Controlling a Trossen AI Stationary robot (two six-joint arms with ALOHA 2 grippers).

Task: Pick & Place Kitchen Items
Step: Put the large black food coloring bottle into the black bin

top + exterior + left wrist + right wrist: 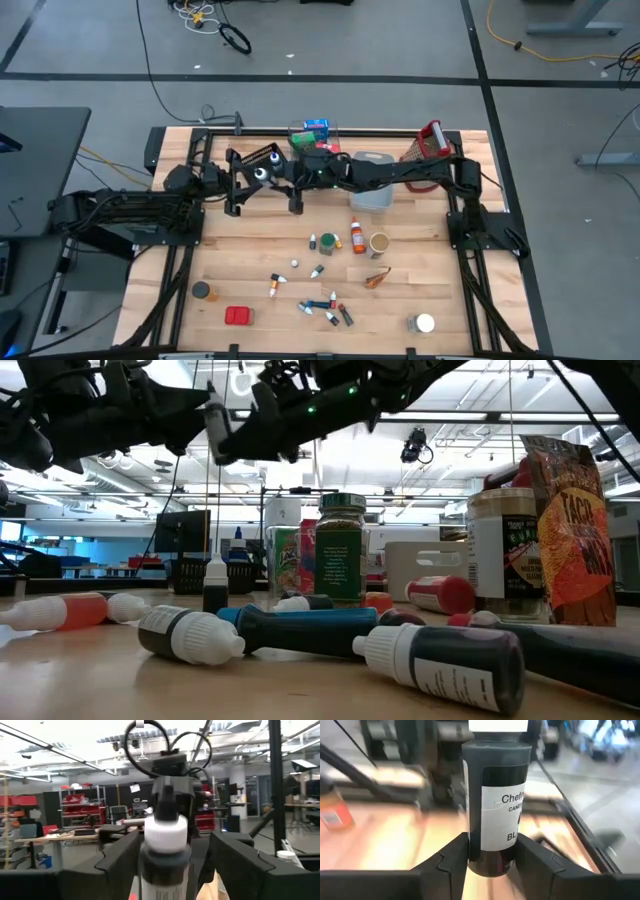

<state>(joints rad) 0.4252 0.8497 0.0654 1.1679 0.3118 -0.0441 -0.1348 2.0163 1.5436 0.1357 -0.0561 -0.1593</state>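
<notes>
A small dark bottle with a white cap (492, 805) stands upright in the air between both grippers, above the far middle of the table (262, 172). My right gripper (492, 862) reaches in from the right and is shut on it. My left gripper (170, 865) comes from the left and is open. Its fingers stand on either side of the bottle's body (165, 870), just below the cap (165, 832). Whether they touch it, I cannot tell. The other kitchen items (330, 270) lie scattered on the near half of the table. My right gripper pinches the bottle's lower body (492, 860), near its bottom end, between the two fingers (452, 860). The fingers come in level from the table's right. The bottle stands upright, cap on top, lifted clear of the table.
At the far edge are a clear bin with boxes (315, 130), a grey tray (372, 190) and the red-handled grater (432, 140). Small bottles (190, 635), a green-lidded jar (340, 550), a red box (238, 316) and cans (203, 291) dot the near table.
</notes>
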